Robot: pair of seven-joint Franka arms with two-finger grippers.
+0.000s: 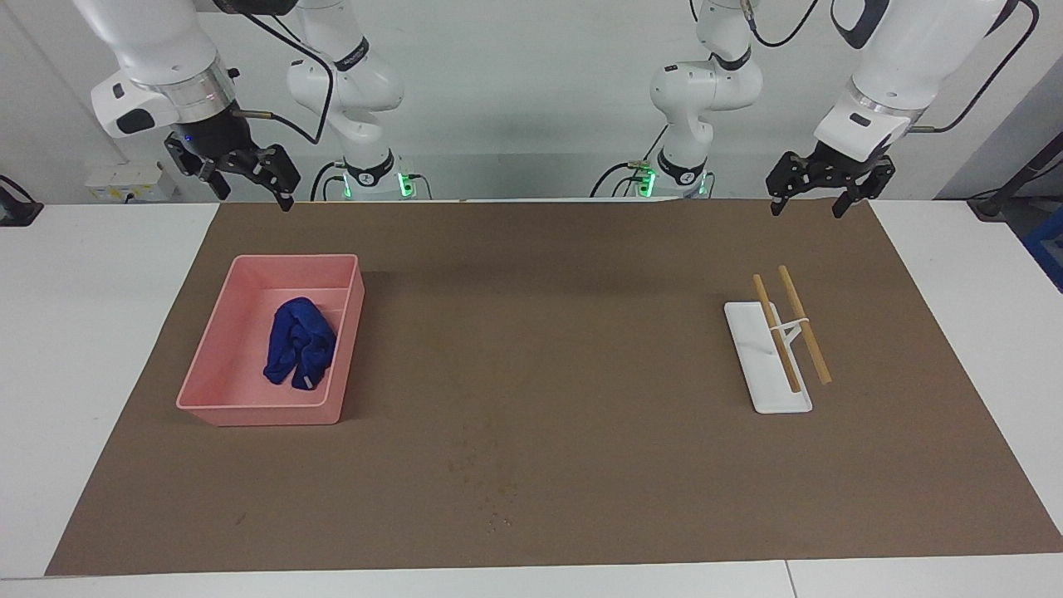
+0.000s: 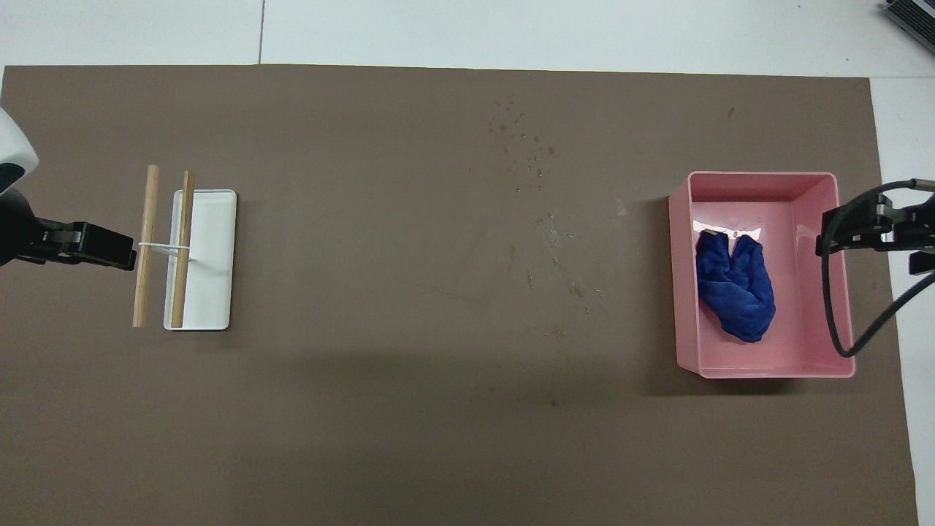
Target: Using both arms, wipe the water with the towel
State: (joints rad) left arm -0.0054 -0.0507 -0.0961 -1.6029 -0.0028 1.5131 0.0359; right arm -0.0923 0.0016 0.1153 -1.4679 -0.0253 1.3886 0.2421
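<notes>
The right gripper (image 1: 246,181) hangs high in the air with its fingers spread wide and nothing in them. It is over the mat's short edge, at the right arm's end of the table. The towel (image 1: 298,344) lies crumpled in the pink tray (image 1: 249,413), on the mat (image 1: 548,332) at that same end. So the towel lies below this gripper and in toward the table's middle line. Its long side runs from the robots' edge toward the outer edge. The right arm is much the nearer one, so it looks like the arm to go down for the towel.

The water (image 1: 486,482) is a scatter of small dark spots near the middle of the mat's outer edge, well apart from the tray.

At the left arm's end sits a white stand (image 1: 760,365) with two wooden sticks (image 1: 804,324) on it. The left gripper (image 1: 818,198) waits up over the middle of the mat's short edge there, fingers wide too, holding nothing.

The facing view shows how high both grippers hang. The overhead view shows the water spots more clearly, and only the tips of the grippers.
</notes>
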